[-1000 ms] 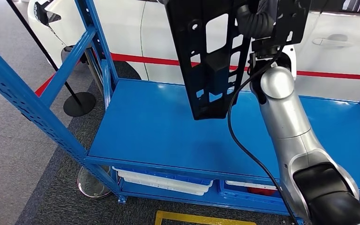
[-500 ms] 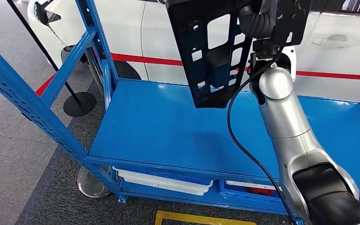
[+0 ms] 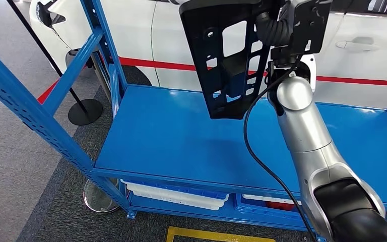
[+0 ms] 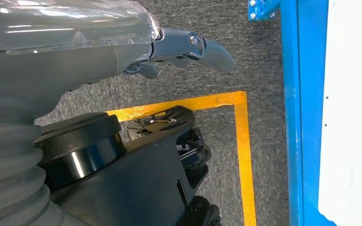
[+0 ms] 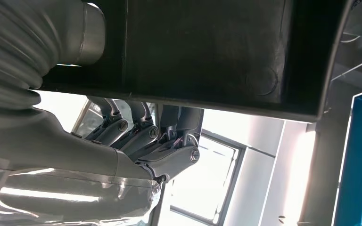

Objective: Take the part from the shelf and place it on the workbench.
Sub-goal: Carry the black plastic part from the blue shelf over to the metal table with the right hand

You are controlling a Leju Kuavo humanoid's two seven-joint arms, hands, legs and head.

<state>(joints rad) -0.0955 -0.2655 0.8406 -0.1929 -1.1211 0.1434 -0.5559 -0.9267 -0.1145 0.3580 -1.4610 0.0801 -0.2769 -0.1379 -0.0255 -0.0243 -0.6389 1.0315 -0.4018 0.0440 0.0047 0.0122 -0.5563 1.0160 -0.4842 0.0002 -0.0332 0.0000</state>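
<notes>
Right hand [image 5: 141, 141] grips the part [image 3: 229, 55] at its top; long axis hangs near-vertical, lower end above the shelf's [image 3: 181, 136] rear edge. Left hand [image 4: 188, 47] holds nothing, fingers loose.

Head view: high, looking forward and down on the shelf [image 3: 181, 136]. Left wrist view: close, facing the floor [image 4: 264, 56]. Right wrist view: close beneath the part [image 5: 207, 47], facing up.

silver arm [image 3: 310, 136], black cable [image 3: 254, 146], grey ribbed cover [image 5: 14, 52]

Part [image 3: 227, 55] top cut off by frame edge.
</notes>
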